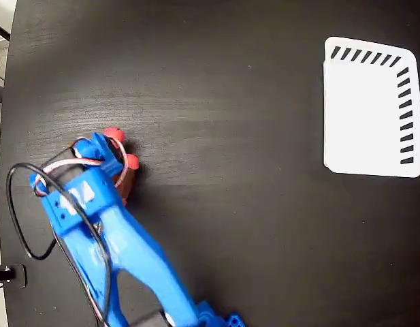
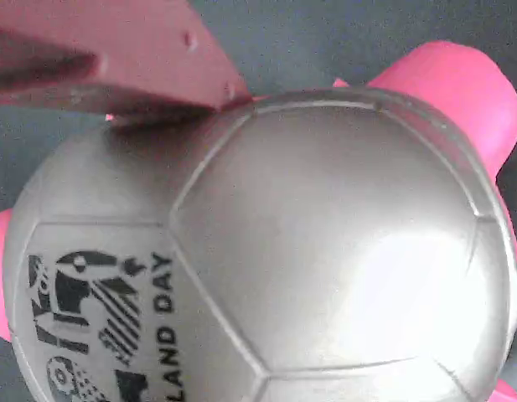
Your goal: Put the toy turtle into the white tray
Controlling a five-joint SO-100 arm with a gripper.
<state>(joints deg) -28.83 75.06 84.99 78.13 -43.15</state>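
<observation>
**Turtle not yet moved; tray waiting empty across the surface**

Arm down over the toy turtle (image 1: pixel 121 160) at the left of the fixed view, blue gripper (image 1: pixel 104 153) covering most of it; only red bits poke out beside the arm. Wrist view filled by the shell (image 2: pixel 308 251), one finger (image 2: pixel 116 59) lying against its upper left edge. Second finger not seen, so cannot tell whether the fingers are spread or clamped on it. Turtle looks to be sitting on the dark surface (image 1: pixel 230 102), not lifted.

White tray (image 1: pixel 366 109) far right, empty, well apart from the turtle.

Judgement: grasp stage only; lift, carry and drop all left. Bare surface between the two. Tray sits close to the right edge
</observation>
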